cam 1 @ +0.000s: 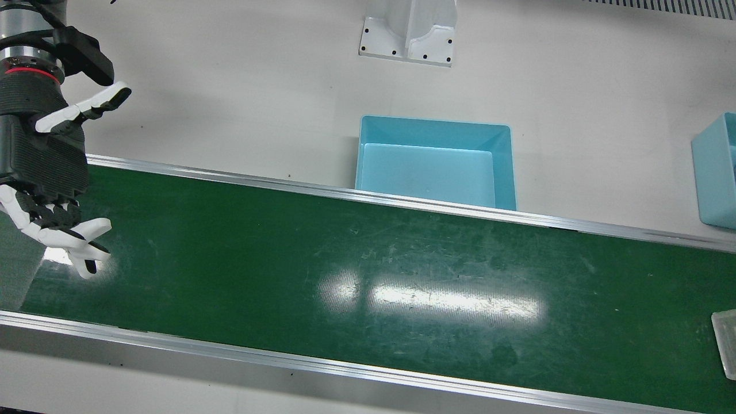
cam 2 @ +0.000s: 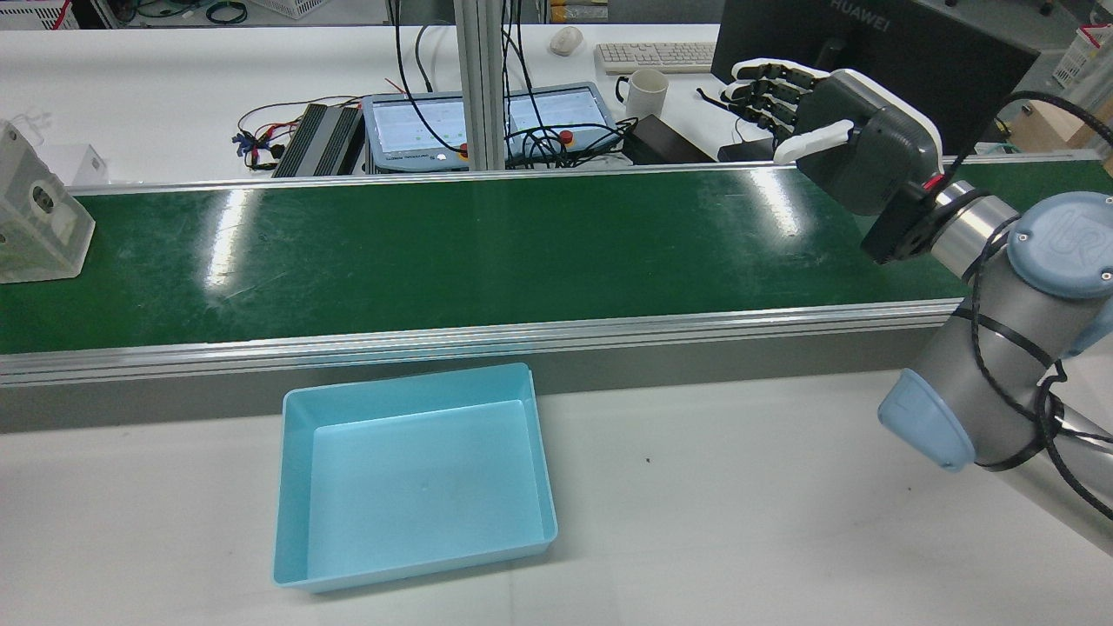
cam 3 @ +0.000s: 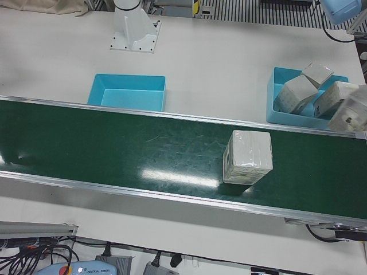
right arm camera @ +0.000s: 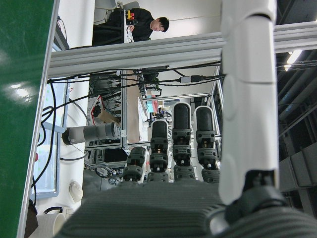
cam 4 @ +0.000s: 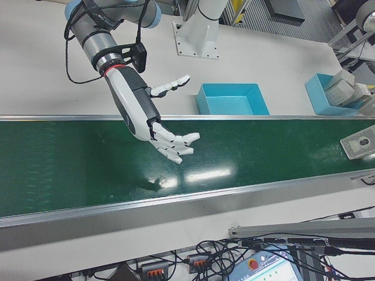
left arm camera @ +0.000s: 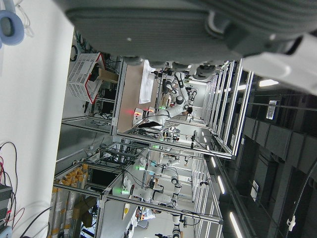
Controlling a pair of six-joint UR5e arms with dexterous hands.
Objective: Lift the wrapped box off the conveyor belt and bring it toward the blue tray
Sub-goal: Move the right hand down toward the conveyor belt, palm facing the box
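Observation:
The wrapped box (cam 3: 248,156) sits on the green conveyor belt (cam 3: 114,149). It also shows at the belt's left end in the rear view (cam 2: 35,209), at the right edge of the front view (cam 1: 725,344) and in the right-front view (cam 4: 358,142). The empty blue tray (cam 2: 409,478) stands on the table beside the belt. My right hand (cam 2: 835,130) is open and empty, held above the belt's other end, far from the box; it shows in the front view (cam 1: 46,172) and the right-front view (cam 4: 149,117). Only the palm, thumb and finger ends of my left hand (left arm camera: 173,25) show.
A second blue tray (cam 3: 304,97) holding several wrapped boxes stands near the belt's box end. An arm pedestal (cam 1: 409,34) is bolted behind the empty tray. A desk with a monitor (cam 2: 878,52) and cables lies beyond the belt.

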